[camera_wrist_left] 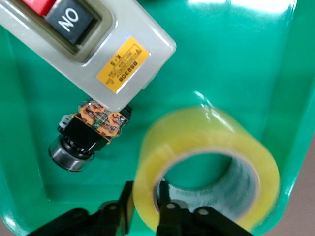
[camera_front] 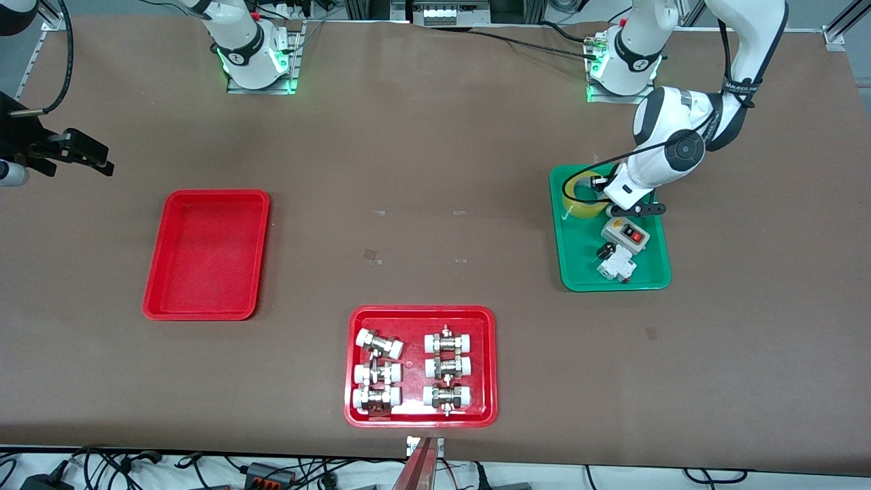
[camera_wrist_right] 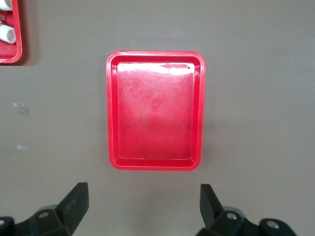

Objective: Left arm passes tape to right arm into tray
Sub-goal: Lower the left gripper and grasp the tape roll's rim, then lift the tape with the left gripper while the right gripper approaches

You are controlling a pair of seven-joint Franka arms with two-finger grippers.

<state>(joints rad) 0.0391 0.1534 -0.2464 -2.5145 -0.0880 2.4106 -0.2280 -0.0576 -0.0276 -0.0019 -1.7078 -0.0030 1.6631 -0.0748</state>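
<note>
Clamped on the wall of the tape, the left gripper has one black finger inside the pale core and the other against the yellow outer face, so the roll is pinched through its band and not around its full width. That is a narrow hold, and I judge the lift should go straight up and slowly, so the roll neither twists between the pads nor catches the rim of the green tray in which it rests. It stands at the end of that tray farther from the front camera, with the grey switch box and a small black push-button part just beside it; rising clear before any sideways travel should keep those parts undisturbed. For the handover, the free part of the ring should face the receiving arm, leaving it a stretch of wall to grasp. At the other end of the table the right gripper waits with its fingers spread wide and nothing between them, hanging over bare tabletop beside the tray, the plain red one, which sits empty and well apart from the red tray of metal fittings.
</note>
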